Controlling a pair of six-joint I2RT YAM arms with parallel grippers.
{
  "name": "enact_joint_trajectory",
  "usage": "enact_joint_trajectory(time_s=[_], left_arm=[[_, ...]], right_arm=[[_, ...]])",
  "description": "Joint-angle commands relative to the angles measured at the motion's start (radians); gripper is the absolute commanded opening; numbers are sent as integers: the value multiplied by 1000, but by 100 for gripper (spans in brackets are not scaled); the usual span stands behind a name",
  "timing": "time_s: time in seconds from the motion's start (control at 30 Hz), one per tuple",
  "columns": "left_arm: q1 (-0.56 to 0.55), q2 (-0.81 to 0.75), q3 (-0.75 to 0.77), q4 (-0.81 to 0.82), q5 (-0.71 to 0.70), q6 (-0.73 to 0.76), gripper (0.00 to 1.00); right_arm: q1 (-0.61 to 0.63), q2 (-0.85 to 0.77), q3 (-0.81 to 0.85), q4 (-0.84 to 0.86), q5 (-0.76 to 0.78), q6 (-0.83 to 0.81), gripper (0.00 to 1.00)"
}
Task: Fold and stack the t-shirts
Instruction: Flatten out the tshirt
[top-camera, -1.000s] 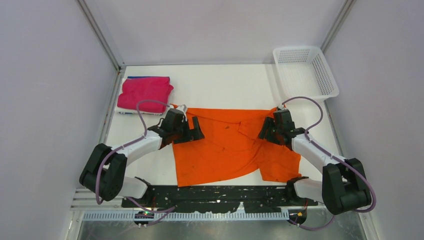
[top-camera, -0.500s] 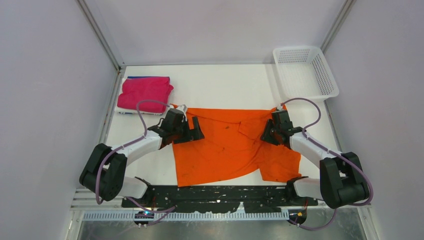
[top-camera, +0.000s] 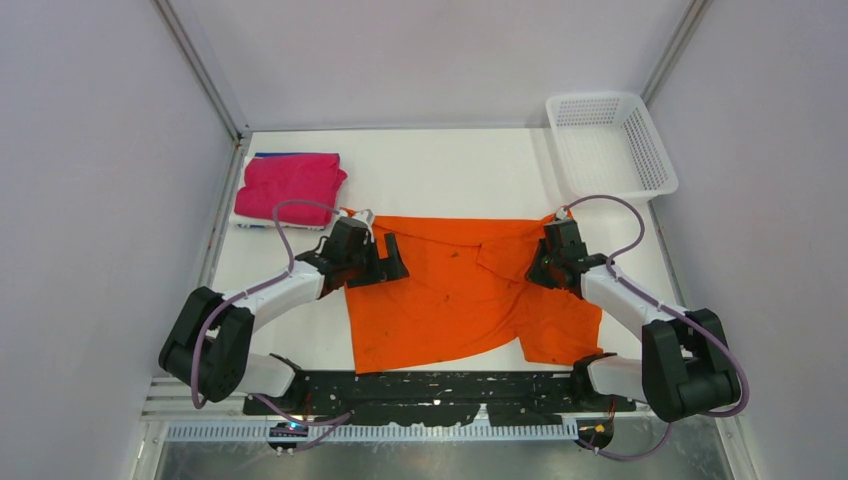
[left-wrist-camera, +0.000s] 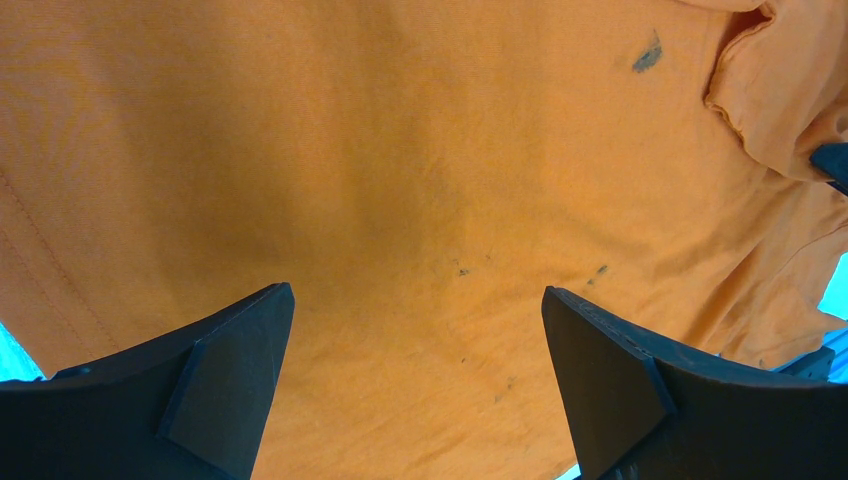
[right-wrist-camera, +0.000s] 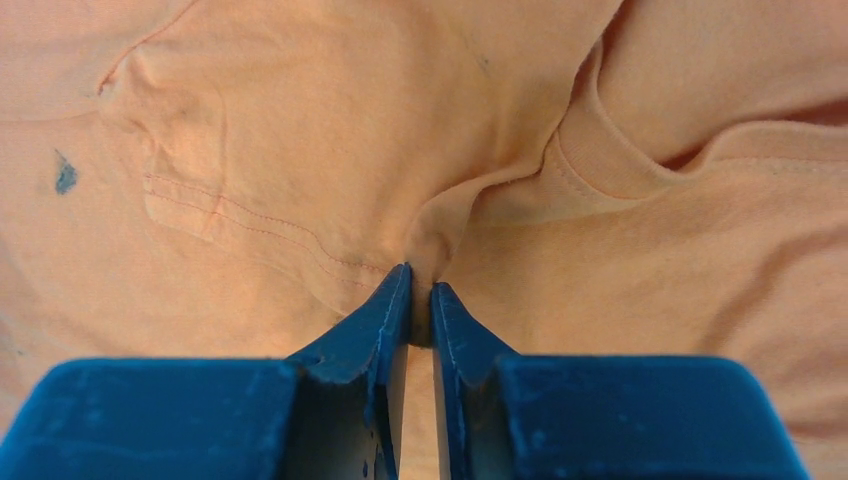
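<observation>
The orange t-shirt (top-camera: 450, 300) lies spread and rumpled on the table's middle, filling the left wrist view (left-wrist-camera: 420, 180) and the right wrist view (right-wrist-camera: 300, 120). My left gripper (top-camera: 392, 258) hovers over its left part, jaws wide open (left-wrist-camera: 415, 300) with only flat cloth below. At the shirt's right part, near the collar, my right gripper (top-camera: 540, 265) is shut on a pinched ridge of orange cloth (right-wrist-camera: 420, 285). The magenta-pink t-shirt (top-camera: 288, 185) sits folded at the back left, with a blue t-shirt edge (top-camera: 285, 155) showing behind it.
A white mesh basket (top-camera: 610, 145) stands at the back right corner. Grey walls close in the table on three sides. Bare white table (top-camera: 440, 170) lies between the orange shirt and the back wall.
My right gripper has closed its jaws onto a fold of the orange shirt and shifted slightly. The left arm and gripper have not moved.
</observation>
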Motion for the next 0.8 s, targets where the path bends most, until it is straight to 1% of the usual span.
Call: enact_joint_trajectory(time_s=[0.0, 0.03, 0.13, 0.17, 0.43, 0.57, 0.77], left_arm=[[-1, 5, 40, 19, 9, 5, 100], [-1, 6, 39, 20, 8, 7, 100], [-1, 12, 41, 19, 8, 7, 100], [-1, 14, 43, 19, 8, 8, 100], [-1, 30, 64, -8, -21, 21, 100], [-1, 29, 79, -32, -57, 33, 100], [0, 61, 106, -47, -57, 44, 100]], right_arm=[[8, -36, 54, -29, 45, -12, 18], [8, -42, 58, -34, 44, -15, 17], [11, -54, 67, -37, 36, -18, 7], [11, -61, 76, -37, 35, -19, 6], [12, -22, 197, -35, 26, -35, 5], [12, 62, 282, -6, 36, -33, 5], [-6, 267, 490, 35, 62, -22, 5]])
